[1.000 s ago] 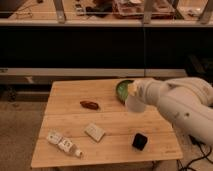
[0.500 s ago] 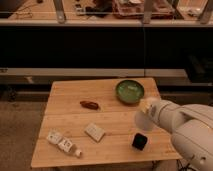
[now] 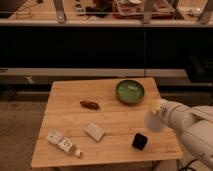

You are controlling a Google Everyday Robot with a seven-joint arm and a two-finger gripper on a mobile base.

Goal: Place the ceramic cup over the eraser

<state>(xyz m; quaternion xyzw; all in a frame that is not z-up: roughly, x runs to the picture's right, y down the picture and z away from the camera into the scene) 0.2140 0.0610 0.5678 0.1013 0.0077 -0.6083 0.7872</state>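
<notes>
The white ceramic cup [image 3: 153, 120] hangs above the right part of the wooden table [image 3: 70, 100], held at the end of my arm. My gripper [image 3: 161, 113] is at the cup, shut on it. The black eraser [image 3: 139, 141] lies on the table just below and left of the cup, near the front right. Cup and eraser are apart.
A green bowl [image 3: 130, 91] stands at the back right of the table. A brown oblong object [image 3: 90, 104] lies mid-table. A flat white block [image 3: 94, 132] and a white lettered bottle [image 3: 62, 141] lie at the front left. A dark counter runs behind.
My arm has drawn back to the right and lowered. The cup has moved from beside the green bowl down toward the eraser.
</notes>
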